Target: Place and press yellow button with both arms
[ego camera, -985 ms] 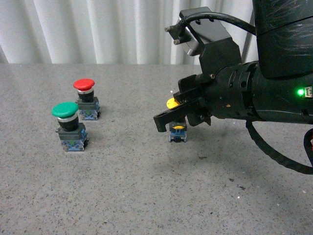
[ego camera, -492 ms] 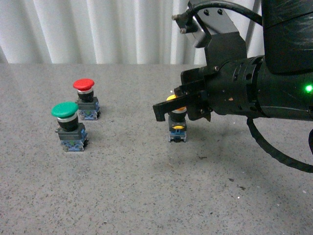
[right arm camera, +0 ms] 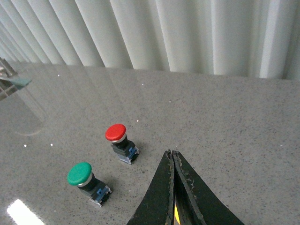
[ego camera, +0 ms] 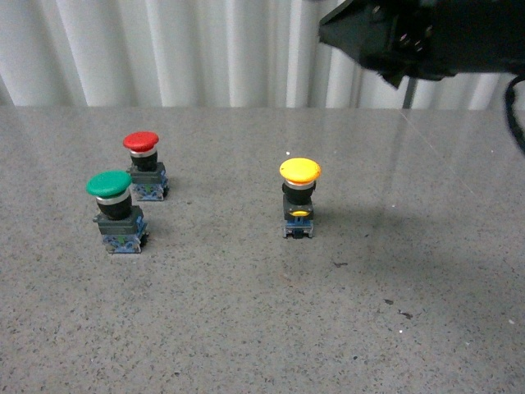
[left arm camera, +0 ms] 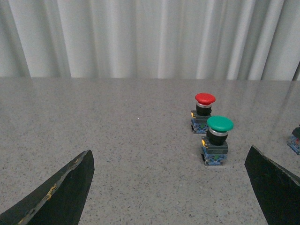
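Note:
The yellow button (ego camera: 299,172) stands upright on the grey table, free of both arms. My right arm (ego camera: 410,33) hangs high above it at the top right of the front view. In the right wrist view my right gripper (right arm camera: 172,153) is shut, its fingers pressed together, with a sliver of the yellow cap (right arm camera: 176,213) showing below them. My left gripper (left arm camera: 168,187) is open and empty, well above the table; its fingers (left arm camera: 61,192) stand wide apart. The yellow button's blue base (left arm camera: 295,141) just shows at that view's edge.
A red-capped switch (ego camera: 142,144) and a green-capped switch (ego camera: 110,185) stand together left of the yellow button. They also show in the left wrist view (left arm camera: 205,99) (left arm camera: 220,124) and the right wrist view (right arm camera: 116,132) (right arm camera: 79,173). White curtains hang behind the table.
My right arm has lifted from over the yellow button to the top of the front view. The button's cap is now fully uncovered. The switches have not moved.

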Controlling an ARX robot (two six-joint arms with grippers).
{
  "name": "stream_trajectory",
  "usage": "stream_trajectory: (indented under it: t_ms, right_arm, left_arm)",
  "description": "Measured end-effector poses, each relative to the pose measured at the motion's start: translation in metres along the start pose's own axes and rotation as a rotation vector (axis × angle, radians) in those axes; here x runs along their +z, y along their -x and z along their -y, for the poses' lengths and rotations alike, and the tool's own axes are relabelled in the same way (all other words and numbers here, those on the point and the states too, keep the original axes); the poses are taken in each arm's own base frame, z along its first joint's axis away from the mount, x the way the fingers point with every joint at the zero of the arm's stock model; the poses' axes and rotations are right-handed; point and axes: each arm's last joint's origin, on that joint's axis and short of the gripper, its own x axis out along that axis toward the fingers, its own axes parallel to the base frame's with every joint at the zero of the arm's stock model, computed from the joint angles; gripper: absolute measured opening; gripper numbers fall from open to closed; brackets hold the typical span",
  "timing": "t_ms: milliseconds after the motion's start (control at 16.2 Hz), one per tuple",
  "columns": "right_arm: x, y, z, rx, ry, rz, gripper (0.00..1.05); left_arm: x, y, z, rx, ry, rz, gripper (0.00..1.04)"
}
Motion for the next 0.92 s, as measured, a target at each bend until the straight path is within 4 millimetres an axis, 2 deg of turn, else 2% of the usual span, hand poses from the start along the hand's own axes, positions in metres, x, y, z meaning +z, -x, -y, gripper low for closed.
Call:
stream_trajectory:
  t_ms: [123, 246, 308, 431, 492, 615, 800, 923]
  right_arm:
    - [0.018, 0.048, -0.004, 0.006, -0.022, 0.083, 0.02]
    - [0.017, 0.082, -0.003, -0.010, -0.026, 0.106, 0.02]
    - [0.012, 0.096, -0.003, -0.187, 0.028, 0.180, 0.02]
    - [-0.012, 0.143, 0.021, -0.570, 0.131, 0.212, 0.02]
    - [-0.023, 0.160, 0.029, -0.624, 0.145, 0.200, 0.02]
    - [-0.033, 0.172, 0.028, -0.618, 0.166, 0.217, 0.02]
    - [-0.045, 0.180, 0.027, -0.595, 0.181, 0.230, 0.02]
    - [-0.058, 0.189, 0.035, -0.597, 0.183, 0.207, 0.02]
  left_arm:
    - [0.000, 0.000, 0.000, 0.000, 0.000, 0.000, 0.98]
    - [0.000, 0.000, 0.000, 0.000, 0.000, 0.000, 0.98]
    - [0.000, 0.000, 0.000, 0.000, 0.000, 0.000, 0.98]
    - [0.000, 0.000, 0.000, 0.001, 0.000, 0.000, 0.98]
    - [0.000, 0.000, 0.000, 0.000, 0.000, 0.000, 0.98]
    - [0.000, 0.000, 0.000, 0.000, 0.000, 0.000, 0.98]
    - [0.000, 0.000, 0.000, 0.000, 0.000, 0.000, 0.98]
    - [0.000, 0.000, 0.000, 0.000, 0.000, 0.000, 0.98]
